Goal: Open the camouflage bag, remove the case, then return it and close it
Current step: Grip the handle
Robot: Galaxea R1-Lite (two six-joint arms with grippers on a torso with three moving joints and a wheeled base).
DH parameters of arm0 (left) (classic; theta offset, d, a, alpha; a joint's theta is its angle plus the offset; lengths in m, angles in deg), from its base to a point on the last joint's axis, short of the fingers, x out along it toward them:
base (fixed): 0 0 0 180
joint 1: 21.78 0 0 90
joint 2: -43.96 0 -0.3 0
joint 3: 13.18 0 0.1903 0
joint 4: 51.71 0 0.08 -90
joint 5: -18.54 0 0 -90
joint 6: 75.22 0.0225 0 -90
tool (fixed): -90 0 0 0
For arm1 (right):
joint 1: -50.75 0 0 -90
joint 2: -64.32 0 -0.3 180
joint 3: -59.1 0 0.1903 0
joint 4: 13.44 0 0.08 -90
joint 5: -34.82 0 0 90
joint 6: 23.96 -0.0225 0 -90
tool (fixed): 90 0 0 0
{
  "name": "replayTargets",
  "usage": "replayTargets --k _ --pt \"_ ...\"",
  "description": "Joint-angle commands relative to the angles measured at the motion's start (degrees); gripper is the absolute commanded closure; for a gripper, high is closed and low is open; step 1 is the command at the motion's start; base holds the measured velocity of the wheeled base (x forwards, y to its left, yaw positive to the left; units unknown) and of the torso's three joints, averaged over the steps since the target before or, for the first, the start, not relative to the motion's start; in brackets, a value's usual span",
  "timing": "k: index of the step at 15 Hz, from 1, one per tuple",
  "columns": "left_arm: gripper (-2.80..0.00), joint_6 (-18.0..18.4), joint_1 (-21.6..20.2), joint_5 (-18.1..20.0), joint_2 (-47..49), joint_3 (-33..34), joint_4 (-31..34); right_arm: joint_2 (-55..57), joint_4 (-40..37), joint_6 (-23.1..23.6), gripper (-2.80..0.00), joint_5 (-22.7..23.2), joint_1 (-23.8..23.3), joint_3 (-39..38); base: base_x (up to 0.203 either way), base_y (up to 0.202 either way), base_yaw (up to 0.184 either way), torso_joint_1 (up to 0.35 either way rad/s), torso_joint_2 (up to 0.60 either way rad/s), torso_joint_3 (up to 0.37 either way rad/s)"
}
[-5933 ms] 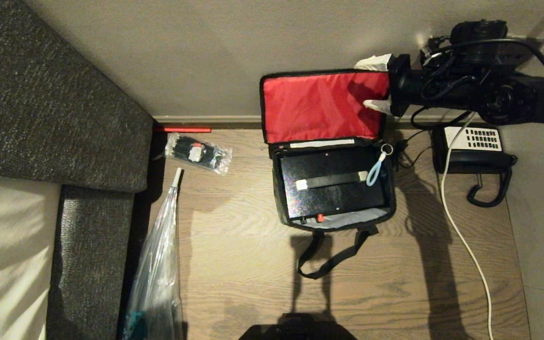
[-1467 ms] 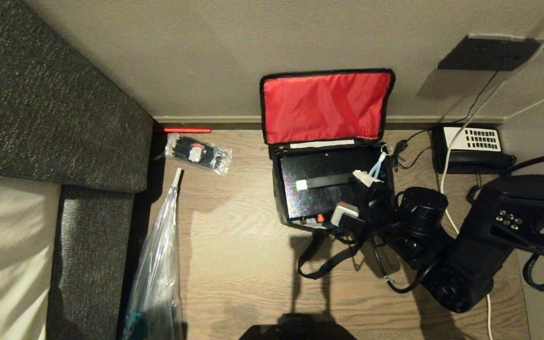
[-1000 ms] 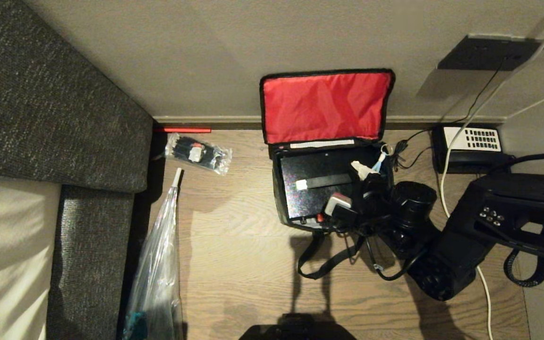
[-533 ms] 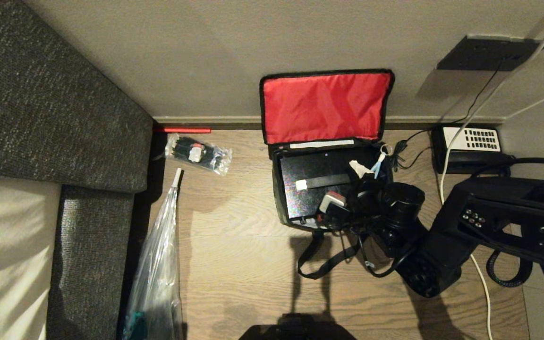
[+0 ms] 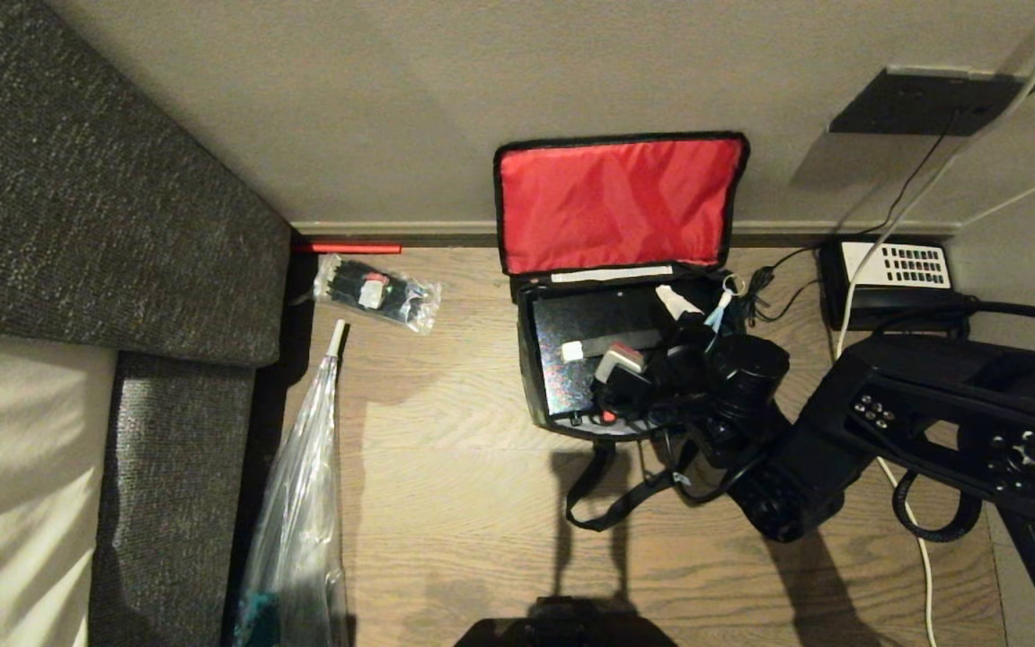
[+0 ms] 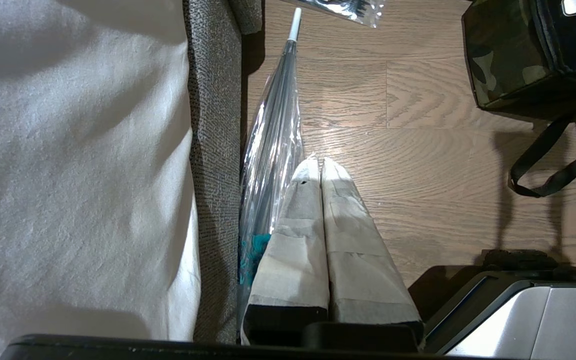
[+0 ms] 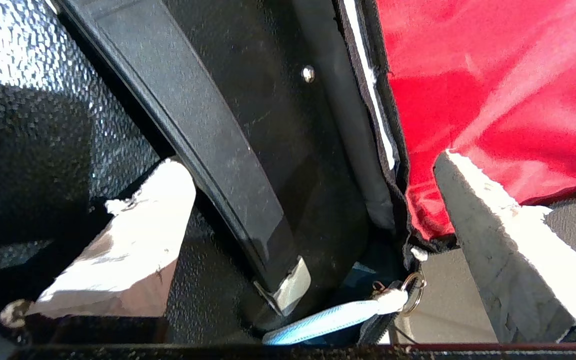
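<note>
right fingers (image 7: 153, 225): spread wide, nothing between them. In the right wrist view they straddle the case's carry handle (image 7: 208, 145), one on each side; contact with the handle can't be confirmed.
right gripper (image 5: 648, 334): reaching into the open bag from the robot's right, over the right half of the case.
case (image 5: 571, 337): flat black, lying inside the bag, not lifted.
camouflage bag (image 5: 531, 395): on the wood floor (image 5: 446, 503) against the wall, lid (image 5: 616, 202) folded back and propped up, red lining showing. Light-blue zipper loop (image 5: 715, 316) hangs at the right rear corner.
left gripper (image 6: 322, 170): parked high beside the sofa, fingers pressed together, empty.
done: bag opened.
in hand (judged): lining up a grasp on the handle.
left: clamp, lift case out, put it back, shut the lid.
</note>
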Motion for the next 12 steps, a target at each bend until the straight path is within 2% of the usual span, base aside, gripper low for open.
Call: replayTargets --k 1,5,12 --pt "0.00 0.03 -0.01 0.02 0.07 0.09 0.00 1.62 0.34 0.43 -2.80 -0.01 -0.08 1.14 0.000 0.000 0.000 0.000 0.00 0.000" --pt "0.00 0.03 -0.01 0.02 0.07 0.09 0.00 3.37 0.34 0.69 -2.80 0.09 -0.34 5.03 0.000 0.000 0.000 0.000 0.00 0.000" --pt "0.00 -0.05 -0.01 0.02 0.07 0.09 0.00 6.20 0.34 1.05 -2.80 0.76 -2.41 6.45 0.000 0.000 0.000 0.000 0.00 0.000"
